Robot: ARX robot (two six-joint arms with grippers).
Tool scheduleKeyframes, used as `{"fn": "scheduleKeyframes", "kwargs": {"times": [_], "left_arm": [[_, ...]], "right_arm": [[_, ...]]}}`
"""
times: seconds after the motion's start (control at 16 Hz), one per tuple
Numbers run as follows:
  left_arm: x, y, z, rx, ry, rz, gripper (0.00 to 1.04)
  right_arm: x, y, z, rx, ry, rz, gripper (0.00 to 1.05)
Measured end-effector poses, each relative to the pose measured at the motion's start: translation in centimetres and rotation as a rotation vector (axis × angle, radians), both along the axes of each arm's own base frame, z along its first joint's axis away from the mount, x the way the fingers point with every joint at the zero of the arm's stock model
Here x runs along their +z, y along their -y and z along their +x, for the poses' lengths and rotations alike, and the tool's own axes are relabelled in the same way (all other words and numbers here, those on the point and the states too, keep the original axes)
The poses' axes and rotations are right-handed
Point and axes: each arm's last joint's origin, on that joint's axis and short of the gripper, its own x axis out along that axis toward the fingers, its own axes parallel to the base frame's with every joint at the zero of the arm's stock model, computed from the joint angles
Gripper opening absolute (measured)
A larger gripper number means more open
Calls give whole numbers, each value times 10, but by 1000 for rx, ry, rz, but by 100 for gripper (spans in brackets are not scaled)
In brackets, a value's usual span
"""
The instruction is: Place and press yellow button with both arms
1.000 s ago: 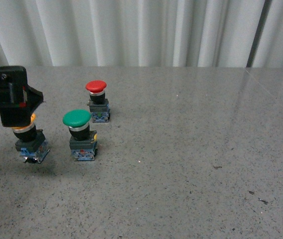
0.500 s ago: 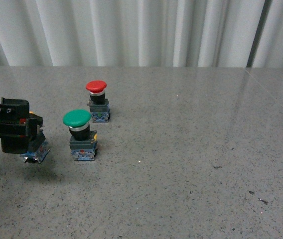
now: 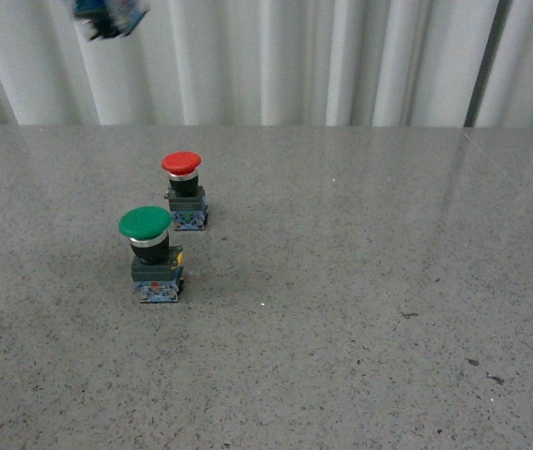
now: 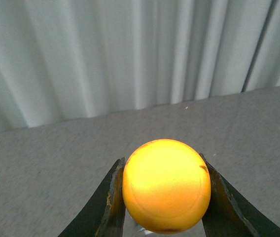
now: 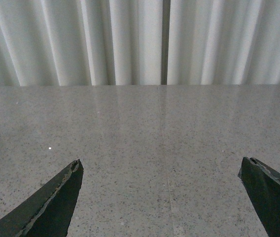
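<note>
Left wrist view has the yellow mushroom-capped push-button [image 4: 166, 185] squeezed tight in the left claw [image 4: 162, 197], one black finger [image 4: 111, 197] pressed on each side of the cap, the white pleated curtain [image 4: 105, 54] behind it. Front view catches only its blurred blue-green base at the top left edge, high above the grey speckled table [image 3: 370, 281], where the green-capped button [image 3: 149, 253] and the red-capped button [image 3: 184, 192] stand upright near each other. Right wrist view shows the right claw [image 5: 162, 197] spread wide over bare table, gripping nothing.

Yellow button [image 4: 166, 185] between the left jaws (glossy domed cap)
</note>
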Motion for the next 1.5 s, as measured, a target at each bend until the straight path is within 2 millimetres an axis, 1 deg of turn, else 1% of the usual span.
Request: {"fn": "scheduleKeyframes", "kwargs": {"times": [0.06, 0.12, 0.19, 0.31, 0.44, 0.5, 0.62, 0.75, 0.94, 1.38, 1.44, 1.5], "left_arm": [[0, 13, 7, -29, -15, -16, 34], [-6, 30, 17, -61, -58, -32, 34], [-18, 50, 29, -68, -118, -48, 34], [-42, 82, 47, -68, -216, -71, 34], [-66, 109, 54, -66, -304, -101, 34], [-77, 118, 55, -59, -340, -105, 34], [-98, 130, 54, -53, -410, -99, 34], [-111, 138, 55, -44, -441, -94, 34], [-113, 149, 47, -55, -455, -113, 34], [-121, 150, 43, -25, -476, -94, 34], [-123, 149, 42, -21, -481, -87, 49], [-124, 149, 41, -21, -484, -86, 59]], "right_arm": [[0, 0, 0, 0, 0, 0, 98], [0, 0, 0, 0, 0, 0, 98], [0, 0, 0, 0, 0, 0, 98], [0, 0, 0, 0, 0, 0, 98], [0, 0, 0, 0, 0, 0, 98], [0, 0, 0, 0, 0, 0, 98], [0, 0, 0, 0, 0, 0, 98], [0, 0, 0, 0, 0, 0, 98], [0, 0, 0, 0, 0, 0, 98], [0, 0, 0, 0, 0, 0, 98], [0, 0, 0, 0, 0, 0, 98], [0, 0, 0, 0, 0, 0, 98]]}}
